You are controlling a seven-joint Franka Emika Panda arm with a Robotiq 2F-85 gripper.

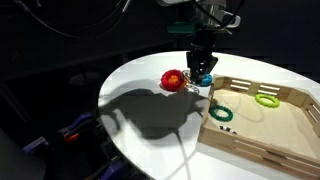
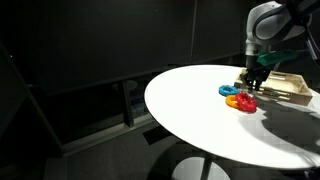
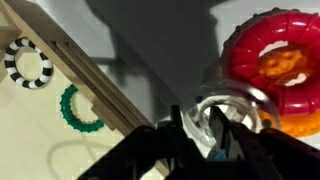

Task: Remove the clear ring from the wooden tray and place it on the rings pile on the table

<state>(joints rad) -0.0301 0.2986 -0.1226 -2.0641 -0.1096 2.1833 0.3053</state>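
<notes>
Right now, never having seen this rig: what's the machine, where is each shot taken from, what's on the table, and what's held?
It is a single robot arm with a two-finger gripper. Two pictures come from cameras standing off to the side of a round white table. The third is a camera on the arm's wrist, looking down past the fingers. On the table lie a red toothed ring and a blue ring, beside a wooden tray. In the tray are a dark green ring and a lime-green ring. The wrist view also shows a black-and-white striped ring there. The gripper holds the clear ring close by the red one.
</notes>
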